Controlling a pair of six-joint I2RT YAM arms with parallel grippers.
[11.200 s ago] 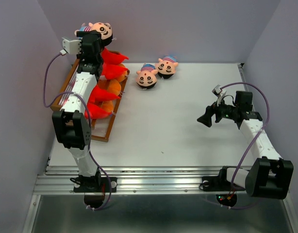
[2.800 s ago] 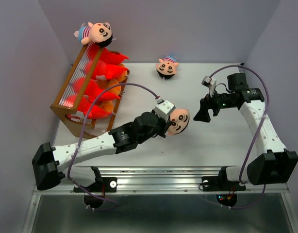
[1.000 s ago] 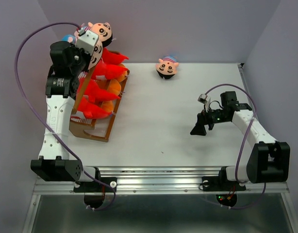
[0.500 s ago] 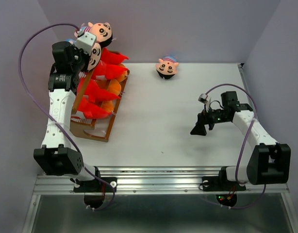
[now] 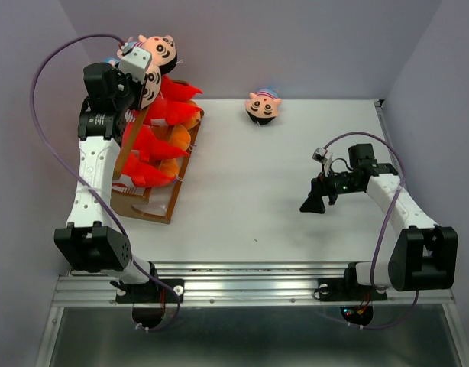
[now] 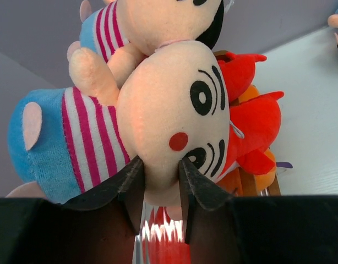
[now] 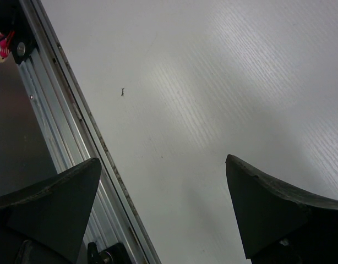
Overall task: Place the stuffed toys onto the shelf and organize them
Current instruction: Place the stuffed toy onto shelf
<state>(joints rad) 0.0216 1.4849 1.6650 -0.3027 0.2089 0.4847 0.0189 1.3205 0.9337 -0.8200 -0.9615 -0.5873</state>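
My left gripper [image 5: 140,86] [image 6: 161,164] is at the top tier of the shelf [image 5: 145,211], its jaws closed on the chin of a peach-faced doll with a striped shirt and blue trousers. A second doll lies right behind it, touching it. Below them, red toys [image 5: 153,142] [image 6: 257,118] and orange toys [image 5: 179,137] fill the lower tiers. A third doll rests on the table at the back centre. My right gripper [image 5: 312,202] [image 7: 163,165] hovers open over bare table.
The shelf stands along the left wall, with the back wall close behind its top tier. A metal rail [image 5: 242,284] [image 7: 70,126] runs along the table's near edge, close to the right gripper. The right wall [image 5: 441,115] borders the table.
The left arm has moved, settling the held doll against the other one on the top tier. The right arm has moved too.
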